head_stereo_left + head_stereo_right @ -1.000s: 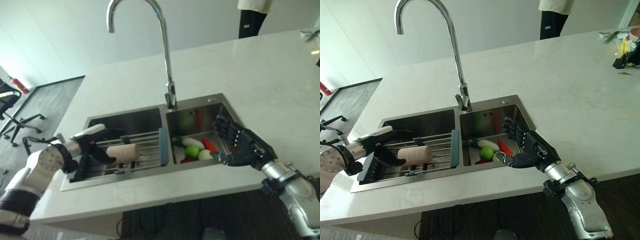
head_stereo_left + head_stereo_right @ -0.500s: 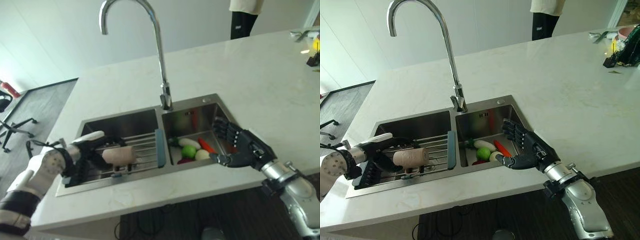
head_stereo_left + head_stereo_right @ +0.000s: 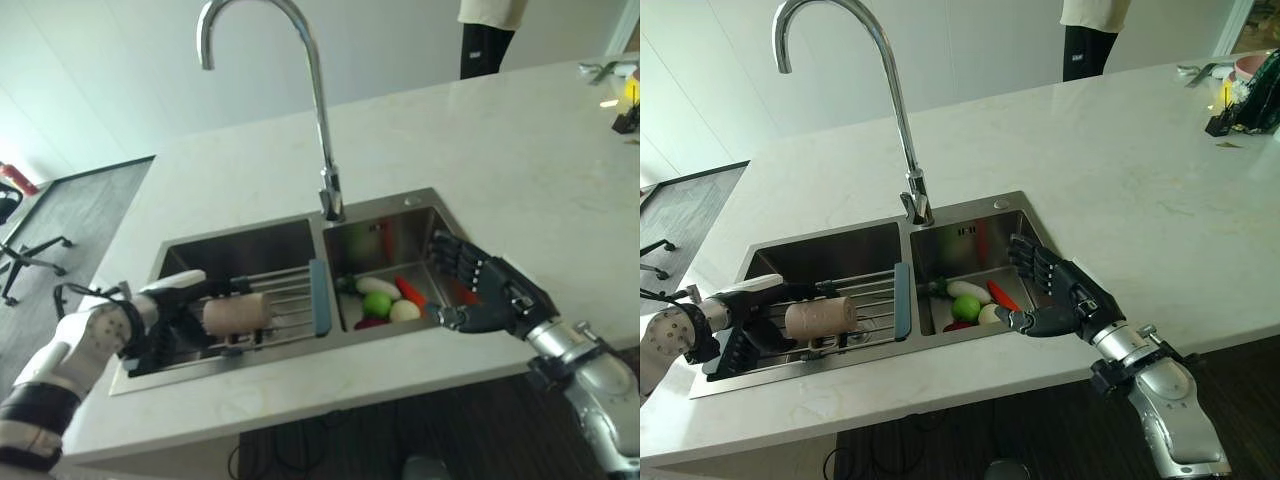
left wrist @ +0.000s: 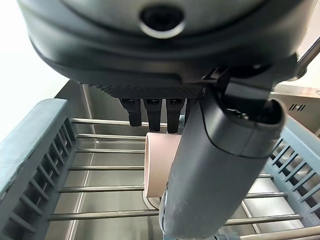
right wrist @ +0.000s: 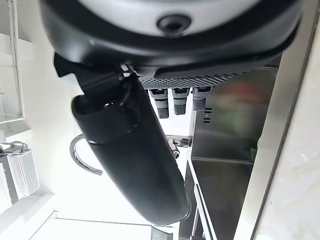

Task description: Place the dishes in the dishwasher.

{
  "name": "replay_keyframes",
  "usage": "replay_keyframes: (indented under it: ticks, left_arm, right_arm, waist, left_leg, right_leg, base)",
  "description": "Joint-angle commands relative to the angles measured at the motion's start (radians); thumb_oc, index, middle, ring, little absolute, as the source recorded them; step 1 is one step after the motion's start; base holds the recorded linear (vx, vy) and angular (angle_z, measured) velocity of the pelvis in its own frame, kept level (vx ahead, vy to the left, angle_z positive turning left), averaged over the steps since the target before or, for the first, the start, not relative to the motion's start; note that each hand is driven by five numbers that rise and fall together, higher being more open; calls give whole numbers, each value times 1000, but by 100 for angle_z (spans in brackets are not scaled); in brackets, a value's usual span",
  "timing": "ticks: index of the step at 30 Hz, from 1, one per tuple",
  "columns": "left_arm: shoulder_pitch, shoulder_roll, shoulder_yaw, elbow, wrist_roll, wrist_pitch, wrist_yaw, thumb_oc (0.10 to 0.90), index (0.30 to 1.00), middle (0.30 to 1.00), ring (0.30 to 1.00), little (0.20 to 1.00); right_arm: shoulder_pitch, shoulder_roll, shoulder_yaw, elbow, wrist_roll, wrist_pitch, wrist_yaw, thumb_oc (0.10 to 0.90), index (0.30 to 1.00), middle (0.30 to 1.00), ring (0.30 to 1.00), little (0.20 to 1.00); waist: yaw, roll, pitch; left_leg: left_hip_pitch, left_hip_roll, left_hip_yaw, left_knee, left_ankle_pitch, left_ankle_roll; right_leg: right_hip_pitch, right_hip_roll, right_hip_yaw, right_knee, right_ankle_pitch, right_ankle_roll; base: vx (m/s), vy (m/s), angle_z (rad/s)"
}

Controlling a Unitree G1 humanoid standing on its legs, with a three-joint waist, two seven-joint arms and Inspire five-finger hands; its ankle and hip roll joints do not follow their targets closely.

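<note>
A beige cup [image 3: 236,312] lies on its side on the bars of a blue-ended drying rack [image 3: 320,297] across the left sink basin. My left hand [image 3: 160,310] is at the cup's left end, open, its dark thumb near that end and its dark fingers reaching along the cup's far side. In the left wrist view the cup [image 4: 159,172] lies just past the straight fingers [image 4: 152,114], beside the thumb. My right hand [image 3: 490,300] hovers open over the near right corner of the right basin, holding nothing.
The right basin [image 3: 400,215] holds a green apple [image 3: 377,304], a white radish [image 3: 378,287], a red vegetable [image 3: 410,291] and a pale round one [image 3: 405,311]. A tall curved faucet [image 3: 320,110] rises behind the sink. A person [image 3: 490,35] stands beyond the counter. Small items [image 3: 1240,95] sit far right.
The whole view shifted a second ago, so the camera moved. My left hand has sunk slightly at the cup's end. The cup and my right hand have barely moved.
</note>
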Motion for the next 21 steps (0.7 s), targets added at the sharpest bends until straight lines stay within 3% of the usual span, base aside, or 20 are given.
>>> replay_keyframes:
  ticks: [1, 21]
  left_arm:
    - [-110, -10, 49, 10, -1, -21, 63, 800, 900, 900, 900, 900]
    - [-120, -88, 18, 40, 18, 12, 87, 800, 900, 900, 900, 900]
  right_arm:
    - [-106, 3, -79, -56, 3, -89, 9, 800, 900, 900, 900, 900]
    - [-110, 23, -70, -53, -13, -86, 17, 800, 900, 900, 900, 900]
  waist:
    - [-14, -12, -57]
    - [-24, -22, -57]
  left_leg:
    - [-2, 21, -24, 114, -143, -40]
    - [4, 26, -16, 114, -142, -39]
  right_leg:
    - [87, 4, -28, -71, -30, 107]
    - [89, 12, -22, -71, -30, 103]
  base:
    - [0, 0, 0]
    - [-3, -6, -3]
